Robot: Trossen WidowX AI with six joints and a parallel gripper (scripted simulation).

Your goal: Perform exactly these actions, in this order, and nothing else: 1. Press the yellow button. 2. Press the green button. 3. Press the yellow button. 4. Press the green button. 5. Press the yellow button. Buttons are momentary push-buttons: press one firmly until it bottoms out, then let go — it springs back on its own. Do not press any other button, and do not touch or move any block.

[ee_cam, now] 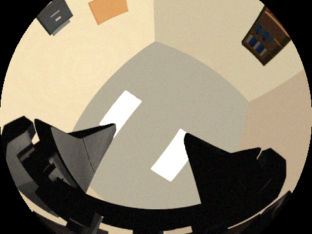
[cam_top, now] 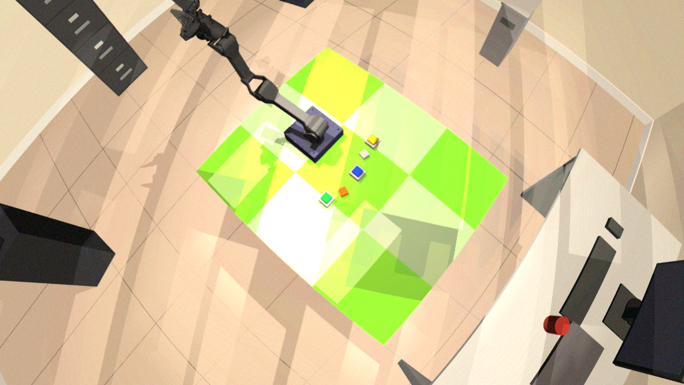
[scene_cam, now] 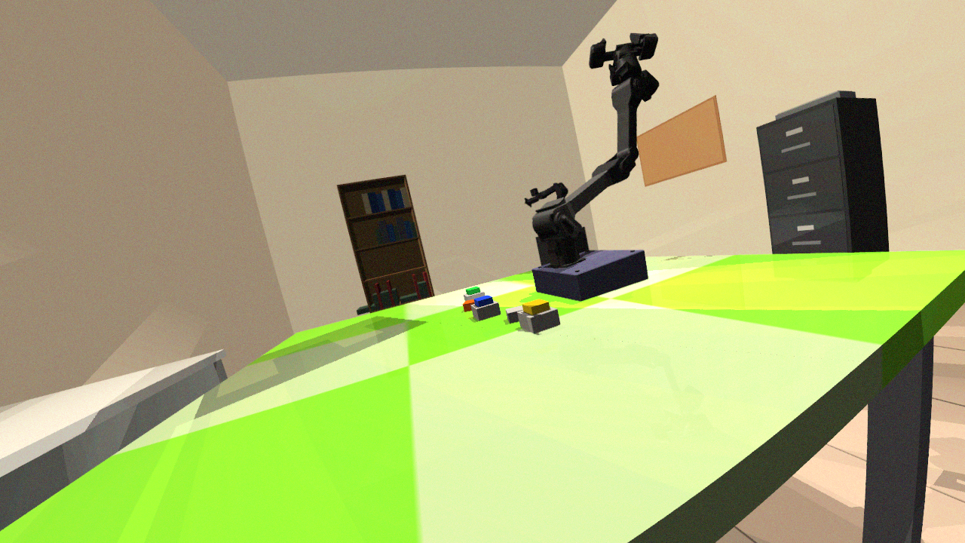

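Note:
The yellow button (cam_top: 372, 139) (scene_cam: 536, 308) sits raised on its grey base, to the right of the arm's base in the top view. The green button (cam_top: 326, 197) (scene_cam: 473, 290) sits on a white base at the other end of the row. The blue button (cam_top: 357, 171) (scene_cam: 482, 300) sits between them. My gripper (scene_cam: 622, 47) (ee_cam: 150, 132) is open and empty. It is raised high, far from all the buttons, and points up at the ceiling. No button shows in the wrist view.
A small orange block (cam_top: 342, 191) (scene_cam: 467, 305) lies between the green and blue buttons. A small pale block (cam_top: 364, 153) (scene_cam: 513, 315) lies between the blue and yellow buttons. The arm's dark base (cam_top: 329, 143) (scene_cam: 615, 271) stands beside the row on the checkered table (cam_top: 387, 316) (scene_cam: 323, 465).

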